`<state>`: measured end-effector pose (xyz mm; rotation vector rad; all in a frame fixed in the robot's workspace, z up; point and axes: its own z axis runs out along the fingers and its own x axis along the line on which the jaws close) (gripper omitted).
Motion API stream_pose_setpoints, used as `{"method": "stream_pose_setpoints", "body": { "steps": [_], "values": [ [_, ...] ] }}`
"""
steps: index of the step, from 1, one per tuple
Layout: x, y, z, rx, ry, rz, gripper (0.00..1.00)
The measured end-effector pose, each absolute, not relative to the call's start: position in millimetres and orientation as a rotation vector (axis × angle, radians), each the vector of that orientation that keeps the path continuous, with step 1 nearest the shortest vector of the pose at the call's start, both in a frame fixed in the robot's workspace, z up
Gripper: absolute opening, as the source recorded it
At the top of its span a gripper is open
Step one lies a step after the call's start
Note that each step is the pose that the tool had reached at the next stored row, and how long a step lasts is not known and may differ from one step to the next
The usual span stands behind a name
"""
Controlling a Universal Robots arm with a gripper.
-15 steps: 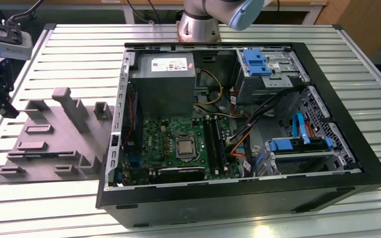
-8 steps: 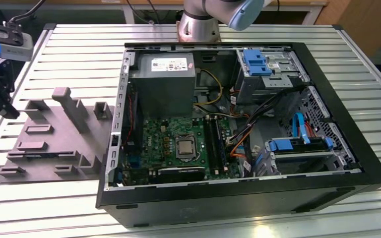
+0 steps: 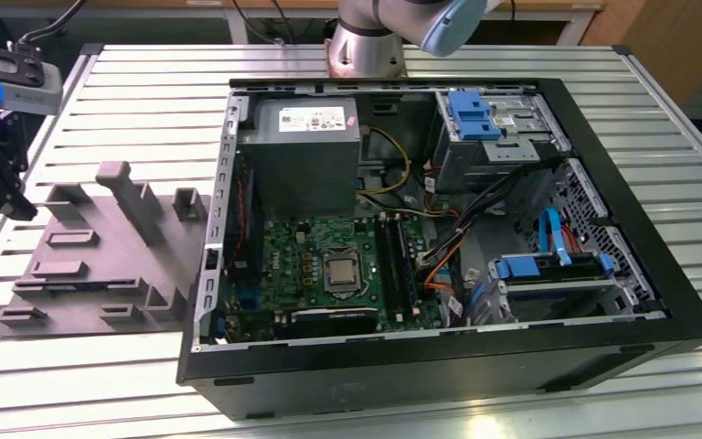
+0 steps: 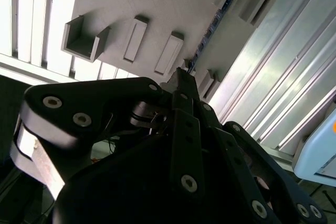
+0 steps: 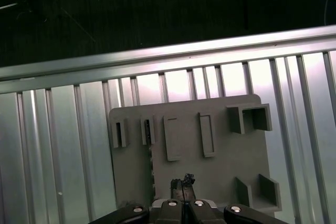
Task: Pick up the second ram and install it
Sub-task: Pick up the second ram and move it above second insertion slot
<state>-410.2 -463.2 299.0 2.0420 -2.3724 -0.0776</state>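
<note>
Nothing is done yet: I am hovering my closed, empty pincer (image 5: pixel 184 183) over the grey block (image 5: pixel 220 161) with the second ram (image 5: pixel 147 131), nine o'clock from the computer (image 3: pixel 449 366).

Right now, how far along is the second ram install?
Done: nothing that shows. In hand: nothing; the pincer, shut and empty, hovers over the grey fixture, beside the second ram standing on edge in its groove. Left: the whole pick, and seating it in the memory slots.

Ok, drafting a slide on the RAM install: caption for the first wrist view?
Gripper poised above the grey fixture block on the ribbed metal table.
</note>
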Motion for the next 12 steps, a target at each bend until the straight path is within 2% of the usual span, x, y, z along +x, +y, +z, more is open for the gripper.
{"method": "stream_pose_setpoints", "body": {
  "steps": [12],
  "values": [
    [-410.2, -463.2, 295.7, 2.043, -2.372, -0.078, 0.11]
  ]
}}
